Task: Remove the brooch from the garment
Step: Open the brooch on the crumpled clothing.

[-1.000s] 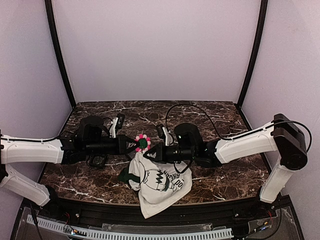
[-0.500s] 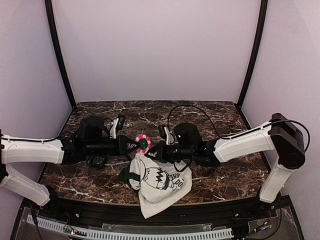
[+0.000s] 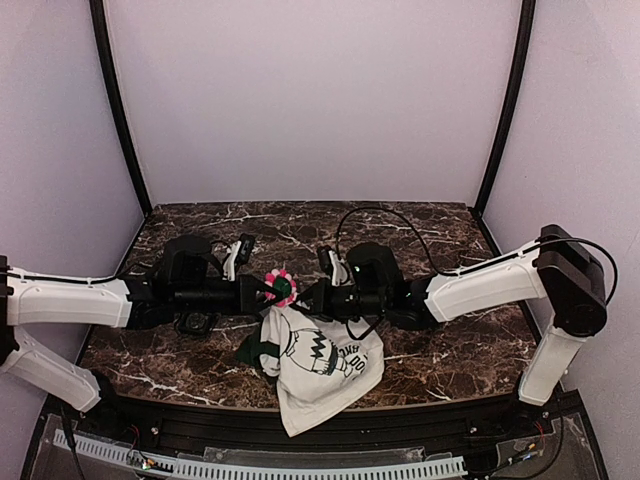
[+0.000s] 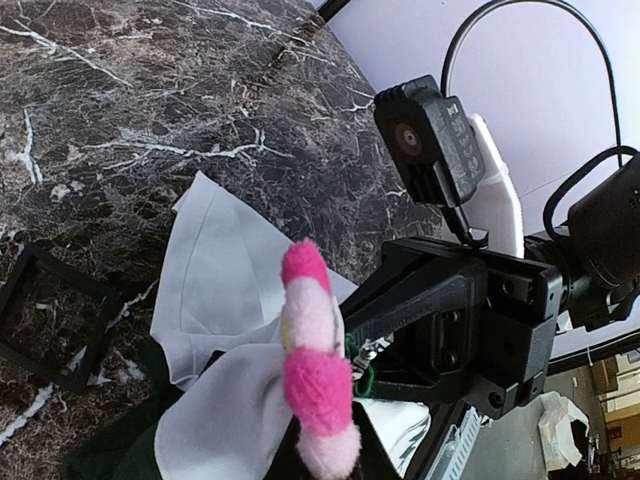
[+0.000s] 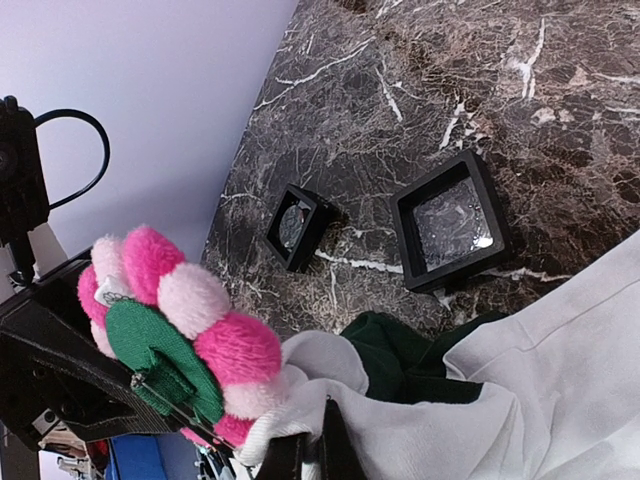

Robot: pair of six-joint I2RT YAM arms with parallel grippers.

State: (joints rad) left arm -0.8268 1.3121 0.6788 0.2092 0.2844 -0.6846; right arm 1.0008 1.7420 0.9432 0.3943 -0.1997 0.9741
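The garment lies crumpled at the near side of the bench, and its lower hem hangs over the bench's near edge. The printed drawing faces up, and a dark green sleeve is bunched at the garment's left side. The top of the garment is drawn up off the bench into a peak.

At that peak, the right end effector is closed on a fold of white cloth. The brooch sits just above the garment's peak, with its petals against the cloth. The left end effector comes in from the garment's left and is clamped on the brooch. Its green backing and pin show in the right wrist view. I cannot tell whether the pin is free of the cloth.

Beyond the garment, two black square frames lie flat on the bench near each other.
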